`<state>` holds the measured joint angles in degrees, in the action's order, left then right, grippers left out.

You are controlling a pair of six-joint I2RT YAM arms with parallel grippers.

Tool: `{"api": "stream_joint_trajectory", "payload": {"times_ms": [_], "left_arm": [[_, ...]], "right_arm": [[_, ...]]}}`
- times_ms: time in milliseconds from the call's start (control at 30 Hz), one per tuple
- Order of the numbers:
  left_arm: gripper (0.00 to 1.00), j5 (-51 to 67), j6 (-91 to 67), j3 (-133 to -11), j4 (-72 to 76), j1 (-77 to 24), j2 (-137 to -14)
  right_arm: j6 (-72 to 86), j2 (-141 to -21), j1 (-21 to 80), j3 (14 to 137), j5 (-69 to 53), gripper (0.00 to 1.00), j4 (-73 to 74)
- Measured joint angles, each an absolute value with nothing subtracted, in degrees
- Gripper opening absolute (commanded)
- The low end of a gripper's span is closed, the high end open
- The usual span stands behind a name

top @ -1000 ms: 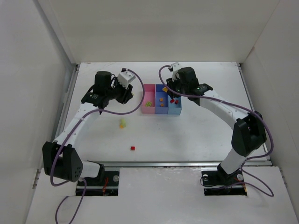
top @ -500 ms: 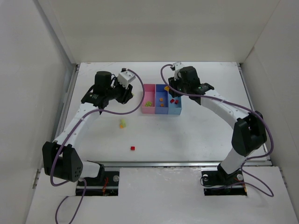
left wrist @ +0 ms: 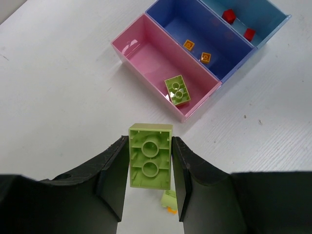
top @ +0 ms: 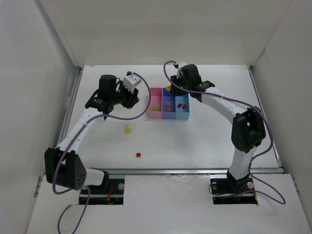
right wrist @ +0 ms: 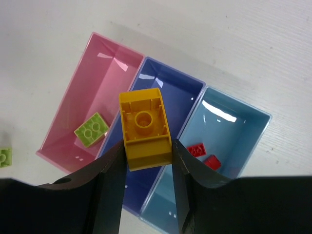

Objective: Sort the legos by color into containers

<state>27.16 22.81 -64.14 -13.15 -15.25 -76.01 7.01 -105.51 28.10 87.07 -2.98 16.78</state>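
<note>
Held between the two fingers of the left gripper [left wrist: 150, 146]: a light green brick [left wrist: 150, 163], pinched on its long sides. Hanging above bare table, at 9 o'clock from the tray [top: 168, 116] in the top view.

Clamped in the same way in the right gripper [right wrist: 146, 146]: a yellow-orange brick [right wrist: 145, 127]. Seen over the blue-violet bin [right wrist: 168, 92], the middle one of the three joined bins, toward the tray's 12 o'clock end in the top view.

In the pink bin [left wrist: 146, 53], one green brick [left wrist: 177, 90], lying flat. In the blue-violet bin, two small orange pieces [left wrist: 189, 45], near each other. In the light blue bin [left wrist: 265, 22], two red pieces [left wrist: 228, 16], a little apart.

On the table, a yellow-green clump [top: 127, 129] at 8 o'clock from the tray. Farther out, at 7 o'clock, a small red brick [top: 139, 155]. Both well apart from the grippers.
</note>
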Motion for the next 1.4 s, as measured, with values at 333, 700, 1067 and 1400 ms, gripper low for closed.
{"api": "stream_joint_trajectory", "payload": {"times_ms": [333, 700, 1067, 1400], "left_arm": [[0.00, 27.16, 22.50, -62.78, -12.43, -15.25, -76.01], [0.00, 27.20, 22.33, -62.65, -12.08, -15.25, -75.90], [0.00, 27.97, 21.54, -65.10, -11.31, -16.75, -79.37], [0.00, 26.65, 11.16, -77.23, -7.68, -20.51, -95.39]], "right_arm": [[9.69, -112.66, 28.10, 94.54, -2.55, 0.47, 21.41], [10.33, -114.10, 28.10, 96.40, -3.60, 0.66, 24.67], [10.94, -106.28, 27.79, 93.27, -2.50, 0.67, 25.04], [11.51, -89.91, 22.31, 88.18, 0.69, 0.69, 21.93]]}}
